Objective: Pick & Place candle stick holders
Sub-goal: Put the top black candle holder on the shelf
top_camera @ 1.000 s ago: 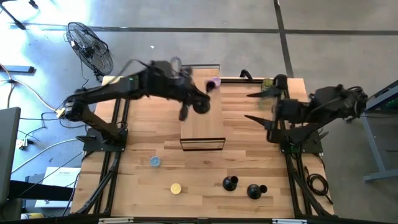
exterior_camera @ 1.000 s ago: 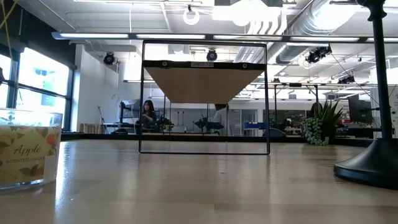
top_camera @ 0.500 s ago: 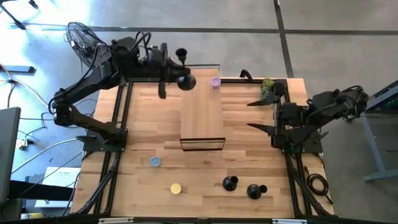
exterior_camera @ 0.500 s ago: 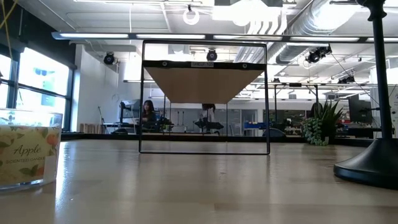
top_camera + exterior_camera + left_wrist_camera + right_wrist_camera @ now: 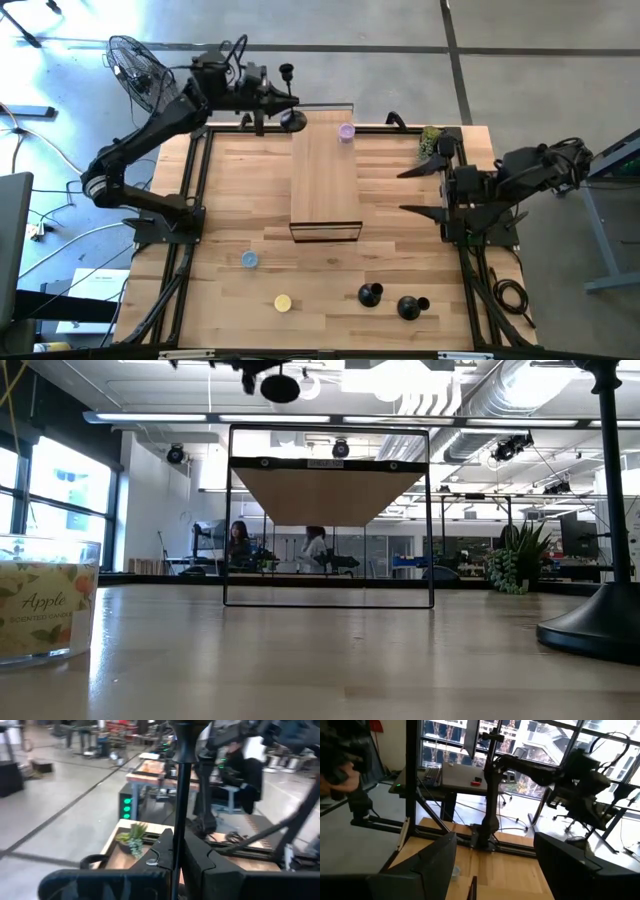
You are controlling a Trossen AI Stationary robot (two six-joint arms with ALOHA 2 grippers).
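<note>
Left gripper (image 5: pixel 272 97) is clamped on the thin stem of one candle stick holder (image 5: pixel 291 118); we see the stem pinched between the fingers (image 5: pixel 197 865) in the left wrist view. A second ago this gripper was over the middle of the table (image 5: pixel 240 195); it has since swung to the far edge, just left of the raised wooden platform (image 5: pixel 325 180), carrying the holder high. We judge the carry is underway and placement remains. Two more holders (image 5: pixel 371 294) (image 5: pixel 411 306) stand at the near edge, not yet collected. Right gripper (image 5: pixel 420 190) waits spread wide and empty at the right side.
</note>
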